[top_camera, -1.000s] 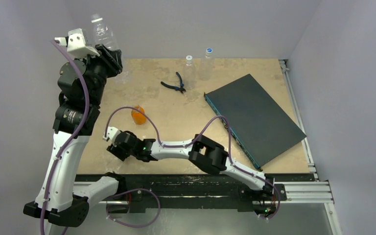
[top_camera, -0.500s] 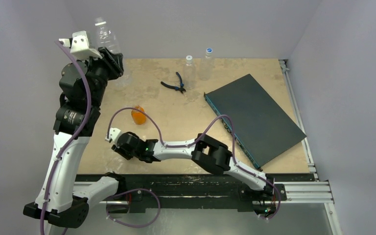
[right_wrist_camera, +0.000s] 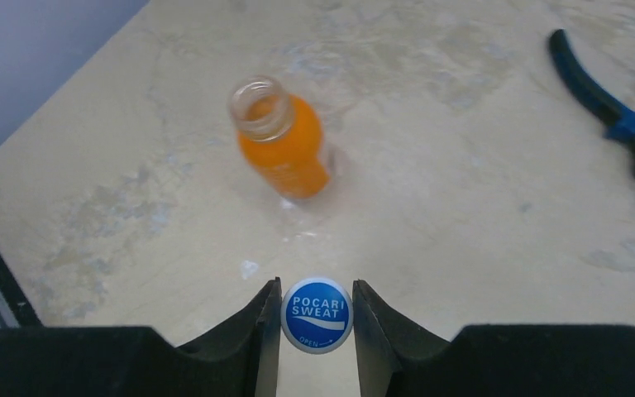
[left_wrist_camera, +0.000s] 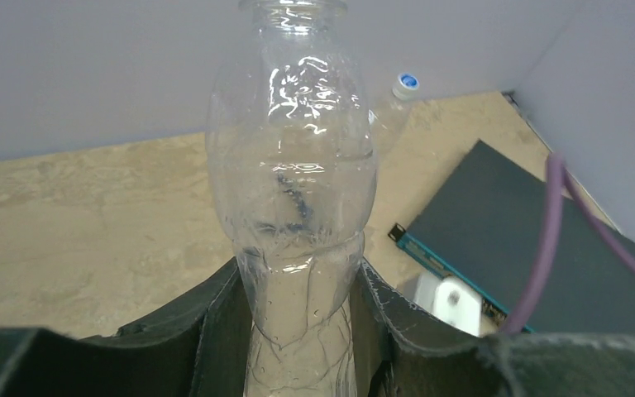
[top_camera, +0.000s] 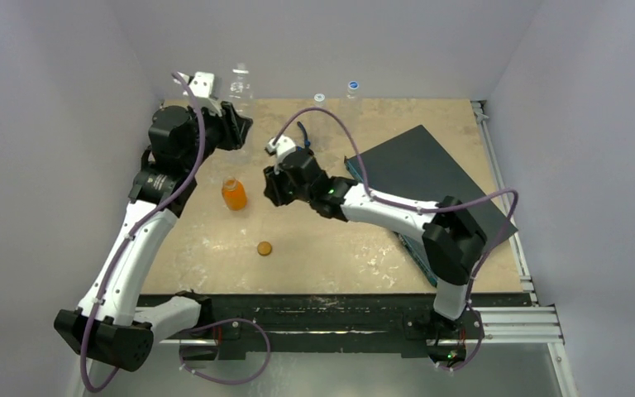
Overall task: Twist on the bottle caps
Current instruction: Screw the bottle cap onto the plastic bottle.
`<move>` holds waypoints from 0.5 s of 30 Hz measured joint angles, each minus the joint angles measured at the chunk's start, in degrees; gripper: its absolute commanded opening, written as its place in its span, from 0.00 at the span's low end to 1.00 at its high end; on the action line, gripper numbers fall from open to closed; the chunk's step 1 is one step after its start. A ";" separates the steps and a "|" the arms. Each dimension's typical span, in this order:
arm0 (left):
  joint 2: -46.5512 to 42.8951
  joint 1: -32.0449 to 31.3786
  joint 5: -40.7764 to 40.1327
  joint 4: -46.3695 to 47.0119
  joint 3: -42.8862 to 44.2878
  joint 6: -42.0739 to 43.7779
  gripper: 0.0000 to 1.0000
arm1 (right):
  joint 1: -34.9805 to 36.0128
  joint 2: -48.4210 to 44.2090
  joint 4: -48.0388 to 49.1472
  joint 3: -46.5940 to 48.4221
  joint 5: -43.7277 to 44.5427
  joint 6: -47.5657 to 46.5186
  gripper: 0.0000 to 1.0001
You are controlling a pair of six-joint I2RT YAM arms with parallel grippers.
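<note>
Jaws of left gripper clamp clear bottle behind orange bottle, right gripper right of it, orange-brown cap in front, left wrist, bottle mouth uncapped, right wrist, jaws pinch blue cap, bare tabletop before orange bottle.

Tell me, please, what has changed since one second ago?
The right gripper went from the near left of the table to just right of the orange bottle, and now grips a blue cap. The left gripper carried its clear bottle rightward. An orange-brown cap, covered by the right arm before, now shows. The orange bottle, pliers and dark box stayed.
</note>
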 measured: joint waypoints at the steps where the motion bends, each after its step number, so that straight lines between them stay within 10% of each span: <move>1: 0.48 0.04 1.66 0.39 -0.72 0.66 0.19 | -1.73 -1.68 -0.37 -1.46 -0.07 0.70 0.12; 15: 1.05 -0.72 27.41 9.22 -20.61 12.76 0.11 | -25.83 -20.85 -11.56 -8.70 -9.53 7.82 0.16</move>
